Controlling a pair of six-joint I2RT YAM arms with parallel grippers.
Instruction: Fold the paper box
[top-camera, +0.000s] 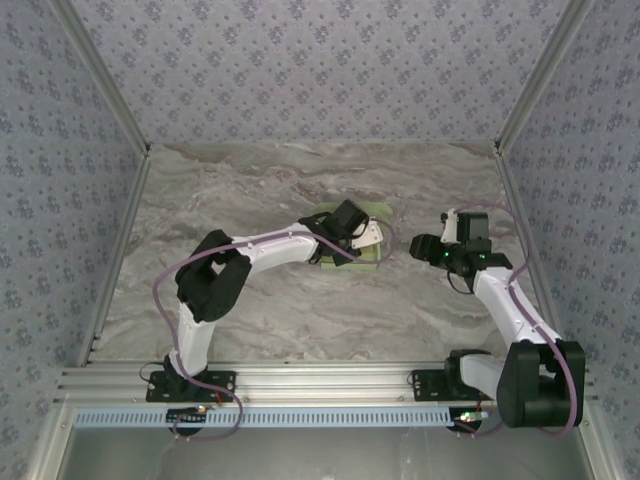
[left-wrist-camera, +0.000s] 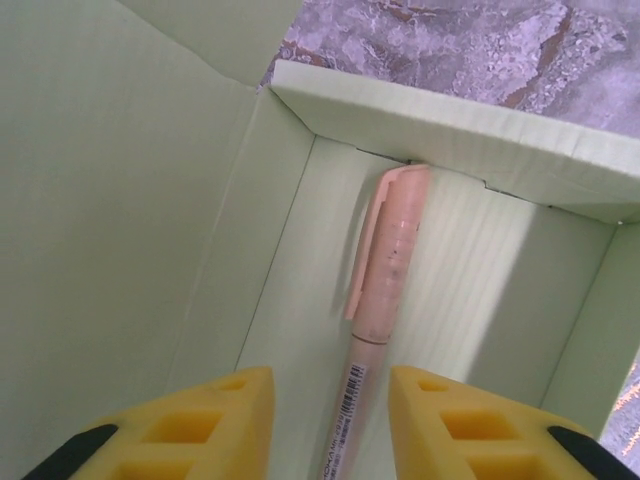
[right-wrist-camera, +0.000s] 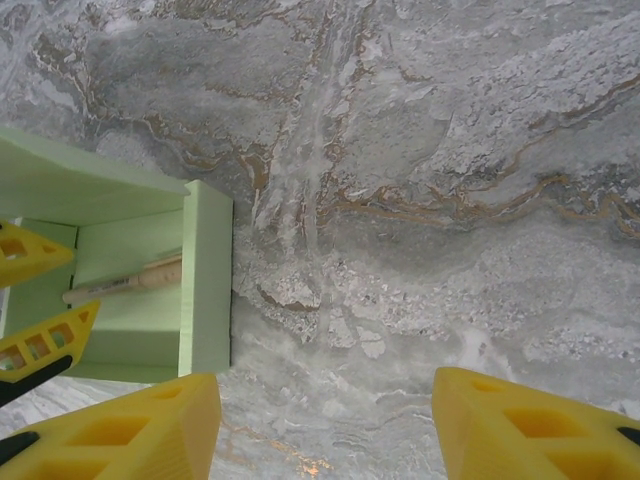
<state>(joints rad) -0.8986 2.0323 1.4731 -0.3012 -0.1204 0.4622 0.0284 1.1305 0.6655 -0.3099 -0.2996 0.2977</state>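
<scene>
Mid-counter, paper box stands open-topped, tan pen lying on its floor. My left fingers sit inside box, part-open, straddling pen, gripping nothing. My right fingers wide, empty, over bare counter beside box. Risk: left withdrawal snags wall, tips box, spills pen. Left wrist view resolves pen cap and inner creases; top view gives spacing of both arms.

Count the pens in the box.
1. The peach pen lies on the floor of the paper box, its cap toward the end wall. The left gripper covers the near floor, so another could be hidden.
</scene>
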